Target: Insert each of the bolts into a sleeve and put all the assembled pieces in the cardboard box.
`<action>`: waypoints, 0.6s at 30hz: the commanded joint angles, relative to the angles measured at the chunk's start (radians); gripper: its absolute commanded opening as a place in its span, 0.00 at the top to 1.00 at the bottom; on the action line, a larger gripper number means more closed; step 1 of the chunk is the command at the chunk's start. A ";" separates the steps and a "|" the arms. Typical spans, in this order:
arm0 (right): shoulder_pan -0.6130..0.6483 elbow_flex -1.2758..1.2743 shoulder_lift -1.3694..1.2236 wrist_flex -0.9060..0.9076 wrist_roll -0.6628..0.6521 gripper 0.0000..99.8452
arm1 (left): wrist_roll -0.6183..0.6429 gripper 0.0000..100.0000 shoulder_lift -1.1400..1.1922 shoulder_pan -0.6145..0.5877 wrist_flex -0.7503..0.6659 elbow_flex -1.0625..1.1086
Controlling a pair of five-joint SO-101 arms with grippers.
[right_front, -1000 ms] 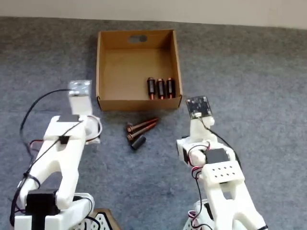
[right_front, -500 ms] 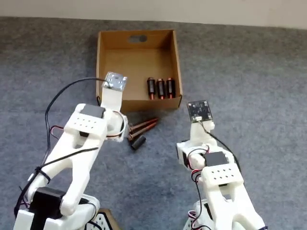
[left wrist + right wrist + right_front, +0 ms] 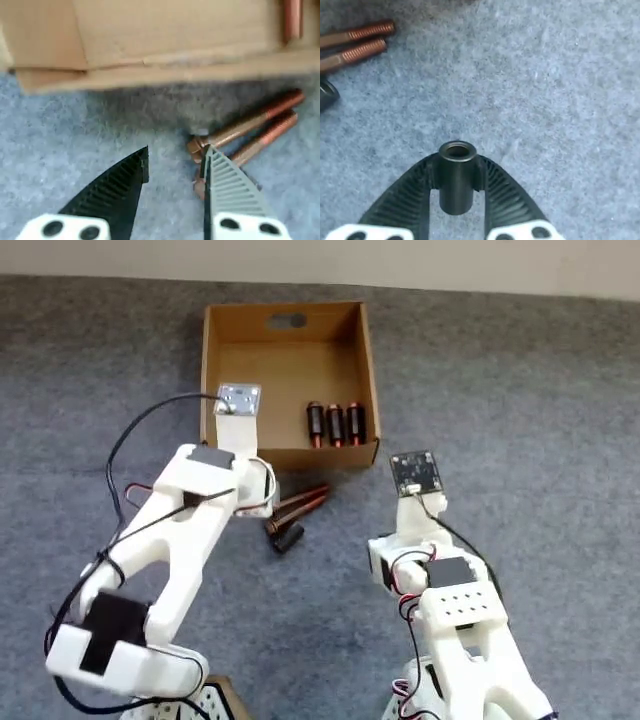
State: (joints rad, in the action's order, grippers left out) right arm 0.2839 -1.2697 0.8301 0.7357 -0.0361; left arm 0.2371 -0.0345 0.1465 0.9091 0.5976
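Nearest me, my right gripper is pinching a black sleeve between its fingers, open end facing away from the wrist, above bare grey carpet. Farther out, a second black sleeve lies loose on the carpet, just beside the heads of two copper bolts. The bolts lie side by side, threaded ends pointing toward the right arm's side. My left gripper hangs over them with its fingers spread, the pale finger's tip at the bolt heads; I cannot tell whether it touches them. Just beyond stands the cardboard box, with three assembled pieces in a row against its near wall.
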 commanded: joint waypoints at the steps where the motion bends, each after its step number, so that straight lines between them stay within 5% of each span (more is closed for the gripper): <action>1: -0.013 0.005 0.021 -0.018 0.008 0.99 | 0.081 0.81 0.041 0.013 -0.018 -0.067; 18: -0.007 0.005 0.021 -0.018 0.006 0.99 | 0.132 0.81 0.051 0.122 0.083 -0.147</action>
State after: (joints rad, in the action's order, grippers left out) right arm 0.2839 -1.2697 0.8301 0.7357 -0.0361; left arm 0.3613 0.0207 0.2279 0.9858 0.4933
